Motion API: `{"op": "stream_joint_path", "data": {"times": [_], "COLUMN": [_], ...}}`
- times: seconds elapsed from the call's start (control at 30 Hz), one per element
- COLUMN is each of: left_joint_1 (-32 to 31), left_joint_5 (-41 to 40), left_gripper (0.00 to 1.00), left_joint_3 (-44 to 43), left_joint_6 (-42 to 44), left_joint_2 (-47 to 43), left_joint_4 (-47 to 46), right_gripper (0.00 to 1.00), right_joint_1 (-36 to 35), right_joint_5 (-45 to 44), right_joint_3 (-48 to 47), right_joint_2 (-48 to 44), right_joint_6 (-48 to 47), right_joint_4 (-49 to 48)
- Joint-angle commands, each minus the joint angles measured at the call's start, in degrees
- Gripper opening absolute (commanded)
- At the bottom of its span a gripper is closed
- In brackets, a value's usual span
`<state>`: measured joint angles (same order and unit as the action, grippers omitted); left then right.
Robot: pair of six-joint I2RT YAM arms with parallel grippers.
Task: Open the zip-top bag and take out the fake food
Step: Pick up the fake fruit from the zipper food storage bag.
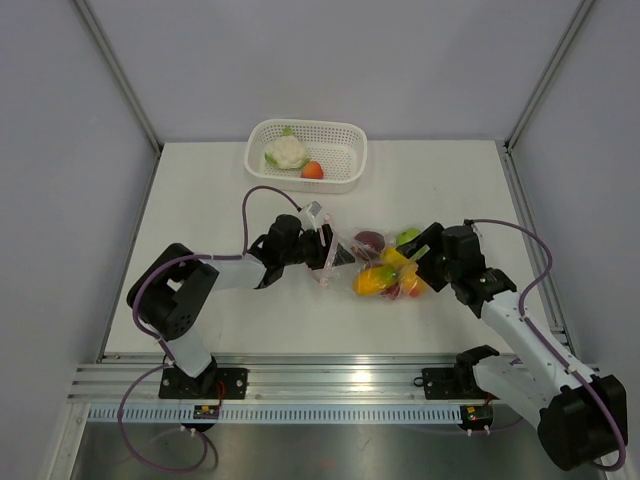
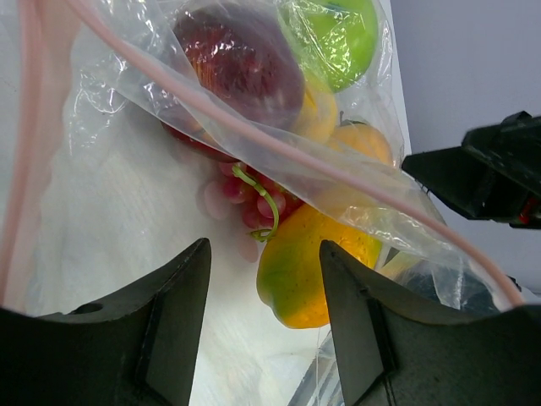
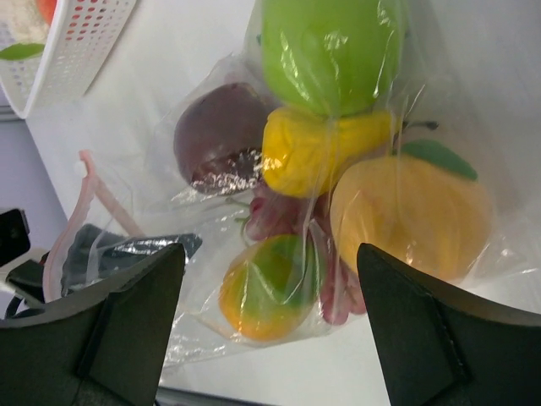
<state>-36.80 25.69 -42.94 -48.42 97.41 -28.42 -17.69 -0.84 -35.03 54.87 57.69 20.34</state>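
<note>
The right pincer (image 3: pixel 269 254) gapes wide right of the zip-top bag (image 3: pixel 211 211) of fake food (image 3: pixel 330 51). The left pincer (image 2: pixel 264 254) stands parted at its pink-zipped mouth.

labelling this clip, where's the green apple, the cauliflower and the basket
green apple (image 3: pixel 330 51), right wrist view, its middle
cauliflower (image 1: pixel 288 152), top view, white head
basket (image 1: pixel 305 123), top view, far rim

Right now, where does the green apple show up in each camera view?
Top view: the green apple sits just right of centre.
Left wrist view: it fills the top right corner.
Right wrist view: it is at the top, in the middle.
Shared landmark: the dark red fruit lies just left of the apple in all three views.
</note>
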Motion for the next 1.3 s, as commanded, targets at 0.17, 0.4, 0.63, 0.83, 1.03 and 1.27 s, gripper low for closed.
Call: {"op": "stream_joint_path", "data": {"times": [0.17,0.4,0.63,0.83,1.03,1.27], "left_joint_1": [0.0,0.0,0.0,0.0,0.0,0.0], "left_joint_5": [0.9,1.3,1.9,1.9,2.2,3.7], "left_gripper": [0.58,0.59,0.6,0.61,0.64,0.69], "left_joint_3": [0.0,1.2,1.5,1.5,1.4,1.9], "left_joint_6": [0.7,0.2,-0.4,-0.3,-0.5,-1.7], "left_joint_2": [-1.5,-2.1,-1.5,-1.4,-0.8,-0.6], "left_joint_4": [-2.9,-4.4,-5.8,-5.5,-5.9,-8.0], "right_gripper": [0.91,0.91,0.91,0.89,0.75,0.48], "right_joint_1": [-6.6,-13.2,-13.9,-13.9,-13.9,-13.9], "right_joint_5": [1.2,-3.0,-6.0,-5.0,-6.3,-8.0], "right_joint_3": [0.5,3.4,3.6,5.4,8.0,6.9], "right_joint_2": [-5.1,1.8,10.4,12.4,13.2,15.3], "right_joint_6": [5.7,9.3,11.1,13.4,17.5,18.2], "right_joint_4": [5.0,-3.4,-15.1,-26.0,-34.0,-34.1]}}
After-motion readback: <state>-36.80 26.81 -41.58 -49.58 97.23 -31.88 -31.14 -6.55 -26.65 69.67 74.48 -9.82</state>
